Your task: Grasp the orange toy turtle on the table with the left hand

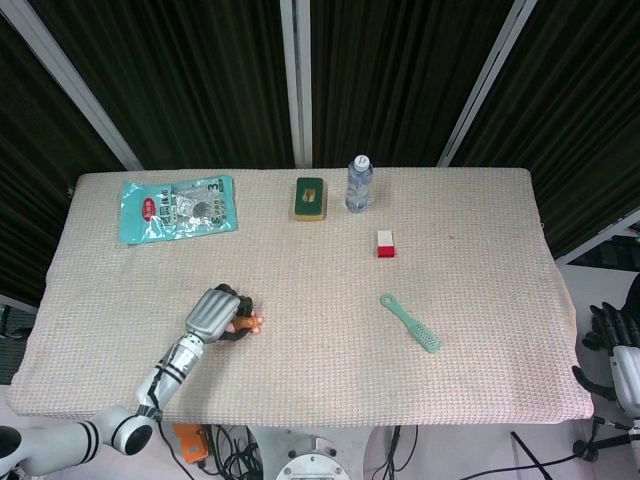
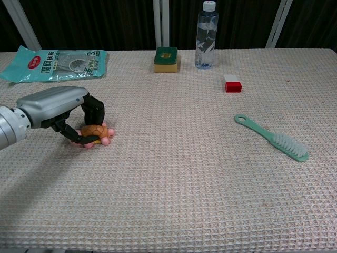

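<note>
The orange toy turtle with pink feet lies on the woven table cover at the left front, and only a bit of the turtle shows in the head view. My left hand covers it from the left, and its dark fingers curl over the shell and grip it. In the head view the left hand hides most of the toy. My right hand hangs off the table at the far right, with its fingers spread open.
A teal snack bag lies at the back left. A green sponge and a water bottle stand at the back middle. A red and white block and a green brush lie to the right.
</note>
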Controlling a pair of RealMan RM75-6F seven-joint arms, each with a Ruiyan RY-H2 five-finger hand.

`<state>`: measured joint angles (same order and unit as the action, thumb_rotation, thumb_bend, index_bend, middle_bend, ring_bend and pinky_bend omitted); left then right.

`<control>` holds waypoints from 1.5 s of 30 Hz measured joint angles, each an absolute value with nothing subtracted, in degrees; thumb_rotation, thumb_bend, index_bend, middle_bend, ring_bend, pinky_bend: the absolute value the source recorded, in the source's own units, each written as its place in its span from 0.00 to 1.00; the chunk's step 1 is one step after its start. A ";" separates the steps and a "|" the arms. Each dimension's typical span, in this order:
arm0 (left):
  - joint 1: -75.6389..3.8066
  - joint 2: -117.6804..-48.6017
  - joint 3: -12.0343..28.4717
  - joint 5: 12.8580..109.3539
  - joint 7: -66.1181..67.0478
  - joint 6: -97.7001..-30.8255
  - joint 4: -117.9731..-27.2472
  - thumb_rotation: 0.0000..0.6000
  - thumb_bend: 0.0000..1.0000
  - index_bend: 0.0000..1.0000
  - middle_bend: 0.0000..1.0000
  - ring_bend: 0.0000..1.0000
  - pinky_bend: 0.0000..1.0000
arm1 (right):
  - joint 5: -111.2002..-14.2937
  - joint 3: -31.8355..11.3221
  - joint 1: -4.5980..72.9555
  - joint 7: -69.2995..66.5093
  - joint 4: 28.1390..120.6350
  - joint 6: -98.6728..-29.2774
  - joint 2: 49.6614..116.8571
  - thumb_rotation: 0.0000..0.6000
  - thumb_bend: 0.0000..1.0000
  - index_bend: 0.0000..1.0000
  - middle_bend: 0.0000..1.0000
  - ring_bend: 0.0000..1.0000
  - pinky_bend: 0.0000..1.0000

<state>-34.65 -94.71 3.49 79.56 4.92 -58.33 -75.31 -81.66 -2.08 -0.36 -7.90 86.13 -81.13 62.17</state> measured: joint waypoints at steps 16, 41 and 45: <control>-34.71 -91.80 2.56 80.75 3.71 -57.52 -78.32 1.00 0.27 0.38 0.39 0.16 0.24 | -81.61 -2.11 -0.35 -7.76 86.23 -81.09 62.15 1.00 0.17 0.00 0.00 0.00 0.00; -33.61 -95.93 3.88 78.97 5.59 -59.63 -72.94 1.00 0.31 0.59 0.64 0.40 0.34 | -81.56 -2.22 -0.46 -8.15 86.03 -81.25 62.06 1.00 0.17 0.00 0.00 0.00 0.00; -33.83 -93.59 3.44 79.29 4.54 -58.06 -75.36 1.00 0.21 0.17 0.18 0.06 0.20 | -81.73 -2.24 -0.42 -8.02 86.26 -81.36 61.98 1.00 0.17 0.00 0.00 0.00 0.00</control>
